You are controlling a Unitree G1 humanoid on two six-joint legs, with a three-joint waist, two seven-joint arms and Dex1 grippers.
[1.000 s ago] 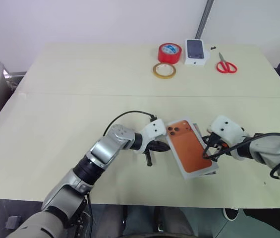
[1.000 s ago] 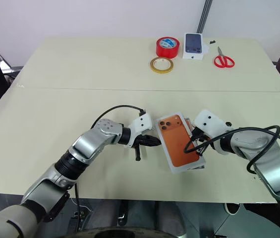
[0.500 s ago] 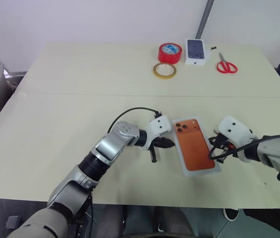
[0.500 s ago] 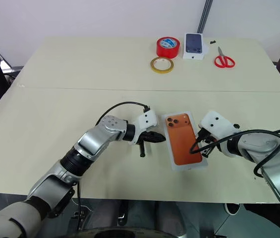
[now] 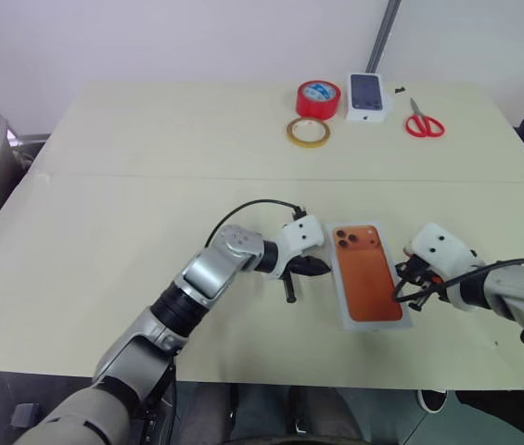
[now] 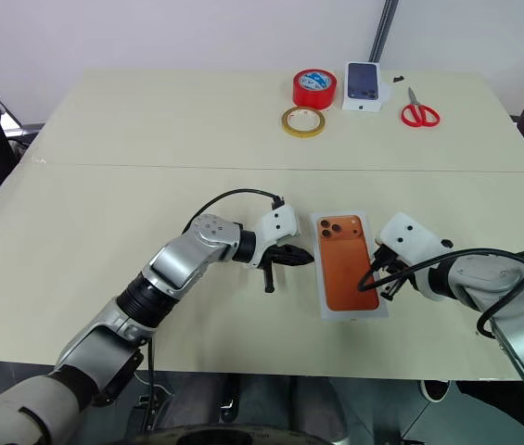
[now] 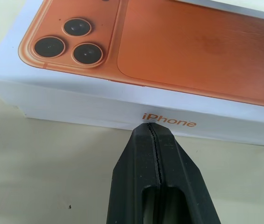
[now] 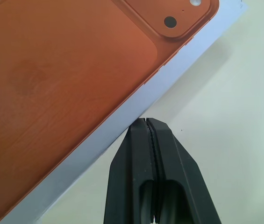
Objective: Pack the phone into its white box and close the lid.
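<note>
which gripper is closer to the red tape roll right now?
Left, by a small margin. The left gripper, shut, sits at the white box's left side, nearer the red tape roll at the table's far edge. The right gripper, shut, is at the box's right side, farther.

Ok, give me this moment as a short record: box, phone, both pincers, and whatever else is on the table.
white box: flat on the table, lettering on its side wall
phone: orange back and three lenses facing up, flush with the box top; real or printed, cannot tell
left pincer: shut, tip at the lettered side wall
right pincer: shut, tip at the opposite long edge
far edge: red tape, yellow tape, small phone box, scissors
</note>
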